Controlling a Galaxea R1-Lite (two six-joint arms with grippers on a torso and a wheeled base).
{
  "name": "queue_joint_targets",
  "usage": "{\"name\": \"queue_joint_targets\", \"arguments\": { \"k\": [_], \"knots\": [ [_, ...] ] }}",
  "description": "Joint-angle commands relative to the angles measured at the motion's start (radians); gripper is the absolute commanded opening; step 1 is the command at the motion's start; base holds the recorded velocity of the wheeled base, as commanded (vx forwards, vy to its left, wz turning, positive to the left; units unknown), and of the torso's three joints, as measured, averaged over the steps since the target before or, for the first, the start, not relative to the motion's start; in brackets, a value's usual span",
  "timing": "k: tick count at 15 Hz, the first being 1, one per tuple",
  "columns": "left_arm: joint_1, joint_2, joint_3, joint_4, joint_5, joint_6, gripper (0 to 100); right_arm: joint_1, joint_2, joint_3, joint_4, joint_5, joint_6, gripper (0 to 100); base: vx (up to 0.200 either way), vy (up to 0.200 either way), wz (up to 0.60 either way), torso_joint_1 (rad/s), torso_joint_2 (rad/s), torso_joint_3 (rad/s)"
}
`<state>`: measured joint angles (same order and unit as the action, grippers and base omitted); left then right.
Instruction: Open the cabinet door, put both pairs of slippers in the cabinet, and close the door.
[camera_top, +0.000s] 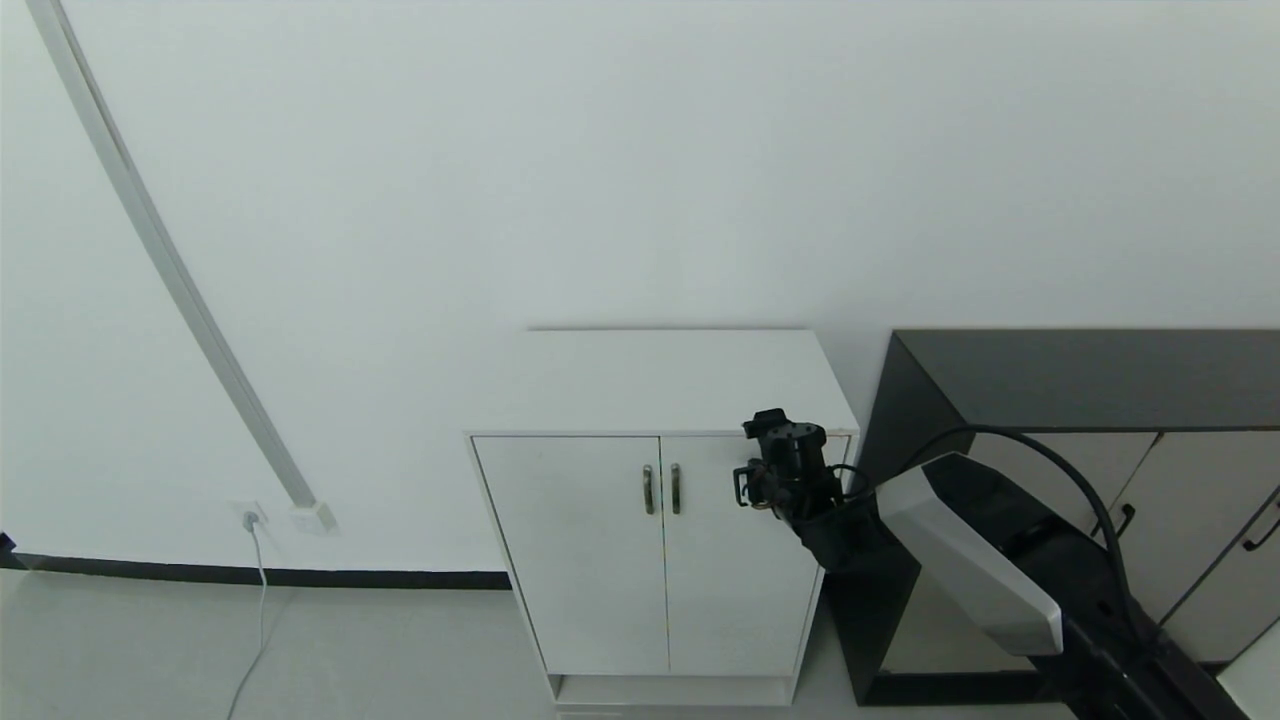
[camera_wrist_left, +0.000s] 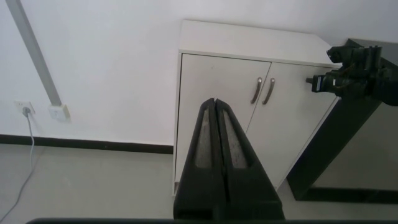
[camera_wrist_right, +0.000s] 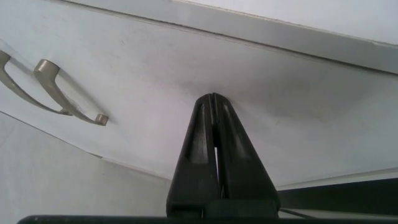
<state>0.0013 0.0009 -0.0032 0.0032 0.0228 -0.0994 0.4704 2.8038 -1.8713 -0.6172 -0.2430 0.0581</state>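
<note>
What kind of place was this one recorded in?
Likely a sparse indoor room, perhaps an office or test space: plain white wall, a white two-door cabinet beside a dark cabinet, and a wall socket low down.

White two-door cabinet (camera_top: 670, 385) stands upright against the wall at 6 o'clock, both doors (camera_top: 580, 555) shut, metal handles (camera_top: 648, 489) side by side at centre.

The right arm (camera_top: 970, 560) is clad in a white, angular shell over a black frame, and a black cable (camera_top: 985, 429) is carried in an arc above it. A blocky black housing is mounted at the wrist. The right tool (camera_wrist_right: 215, 102) is formed of two long, matte black fingers tapered to a rounded tip, parted by only a thin slit. The left tool (camera_wrist_left: 215, 106) is built alike, its fingers (camera_wrist_left: 204, 146) marked by shallow grey recessed panels.
</note>
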Motion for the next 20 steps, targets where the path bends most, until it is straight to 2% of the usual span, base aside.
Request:
{"name": "queue_joint_targets", "arguments": {
  "k": [1, 5, 13, 14, 15, 16, 20],
  "knots": [
    [0.0, 0.001, 0.0, 0.0, 0.0, 0.0, 0, -0.001, 0.011, -0.005, -0.001, -0.002, 0.0, 0, 0.0, 0.0, 0.0, 0.0, 0.0, 0.0],
    [0.0, 0.001, 0.0, 0.0, 0.0, 0.0, 0, 0.007, -0.035, 0.054, -0.022, -0.018, 0.003, 0, 0.0, 0.0, 0.0, 0.0, 0.0, 0.0],
    [0.0, 0.001, 0.0, 0.0, -0.001, 0.0, 0, 0.019, -0.31, 0.406, -0.141, -0.019, 0.005, 0, 0.0, 0.0, 0.0, 0.0, 0.0, 0.0],
    [0.0, 0.001, 0.0, 0.0, -0.001, 0.0, 0, 0.019, -0.372, 0.491, -0.168, -0.022, 0.005, 0, 0.0, 0.0, 0.0, 0.0, 0.0, 0.0],
    [0.0, 0.001, -0.001, 0.0, -0.001, 0.0, 0, 0.019, -0.38, 0.503, -0.171, -0.024, 0.005, 0, 0.0, 0.0, 0.0, 0.0, 0.0, 0.0],
    [0.0, 0.001, 0.0, 0.0, -0.001, 0.0, 0, 0.019, -0.438, 0.593, -0.203, -0.064, 0.006, 0, 0.0, 0.0, 0.0, 0.0, 0.0, 0.0],
    [0.0, 0.001, 0.0, 0.0, -0.001, 0.0, 0, 0.017, -0.55, 0.788, -0.3, -0.078, 0.003, 0, 0.0, 0.0, 0.0, 0.0, 0.0, 0.0]
  ]
}}
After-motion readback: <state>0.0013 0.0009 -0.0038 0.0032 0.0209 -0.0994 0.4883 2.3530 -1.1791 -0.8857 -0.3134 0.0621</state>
